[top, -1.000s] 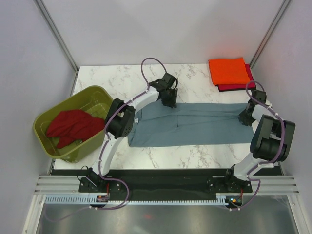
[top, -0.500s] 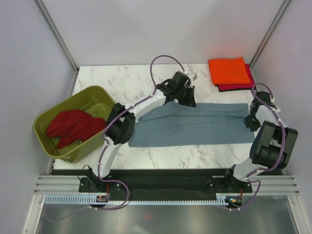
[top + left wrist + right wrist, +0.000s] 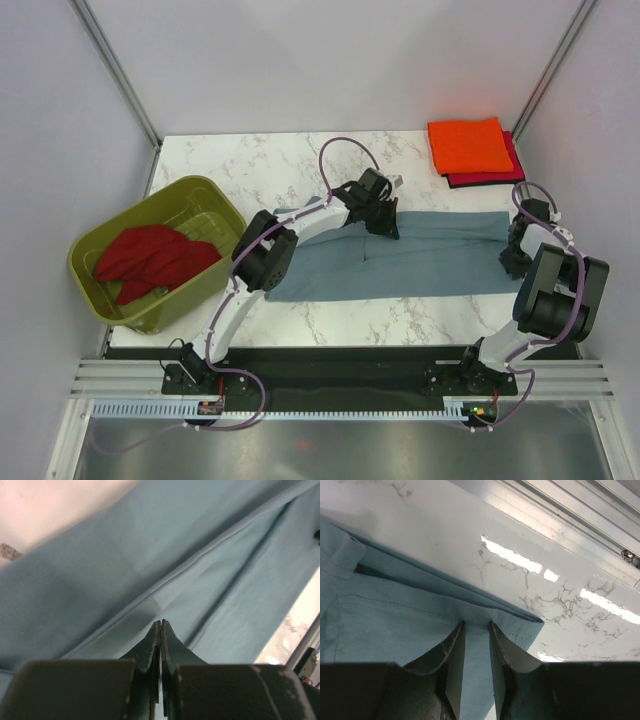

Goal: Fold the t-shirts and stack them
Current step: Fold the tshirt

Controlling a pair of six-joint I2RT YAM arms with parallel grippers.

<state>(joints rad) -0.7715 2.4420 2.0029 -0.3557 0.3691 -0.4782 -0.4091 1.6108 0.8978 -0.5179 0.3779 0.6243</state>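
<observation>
A slate blue-grey t-shirt (image 3: 430, 265) lies as a long folded strip across the tabletop (image 3: 250, 160). At its right end the right end effector (image 3: 476, 626) straddles the hem, fingers narrowly apart; grip unclear. The left end effector (image 3: 161, 622), moved right since a moment ago, is closed, tips against cloth near the far edge. Beyond lies a folded orange t-shirt (image 3: 468, 145)
</observation>
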